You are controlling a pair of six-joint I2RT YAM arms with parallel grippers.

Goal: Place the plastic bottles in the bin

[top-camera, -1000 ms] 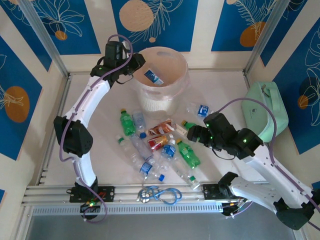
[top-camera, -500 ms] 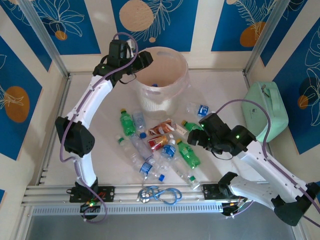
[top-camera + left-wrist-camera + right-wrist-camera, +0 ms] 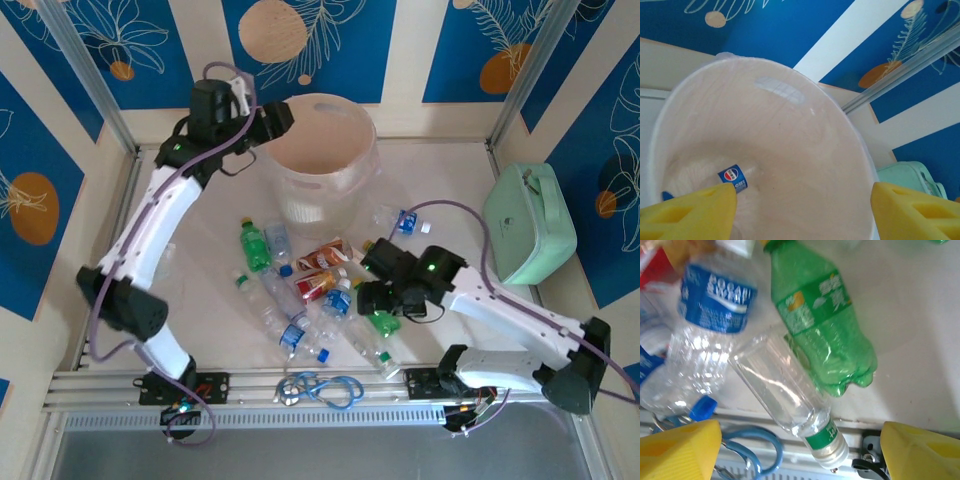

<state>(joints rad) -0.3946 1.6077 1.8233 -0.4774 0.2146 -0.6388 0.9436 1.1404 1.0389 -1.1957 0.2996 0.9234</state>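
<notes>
Top external view is showing you the bin (image 3: 368, 135) at the far side, with your left pincer (image 3: 274, 118) hanging at its near-left rim. Your right pincer (image 3: 366, 298) is hovering over the right side of the heap of bottles (image 3: 300, 290), so the step in hand looks like a pick. To do it well, I judge you should be singling out one bottle, setting the fingers across its body, and lowering until they are straddling it before closing. The bottles are round, thin-walled and crowding each other, so a skewed squeeze risks rolling one away.

In the left wrist view the left pincer (image 3: 804, 195) is standing released, grasping nothing. The bin is lying directly beneath it, with a binned bottle (image 3: 735, 180) resting below its left finger.

In the right wrist view the right pincer (image 3: 801, 432) is also spread wide and holding nothing. The green bottle (image 3: 825, 325) is lying just beyond the gap. The clear bottle (image 3: 785, 385) is slanting directly under it.
</notes>
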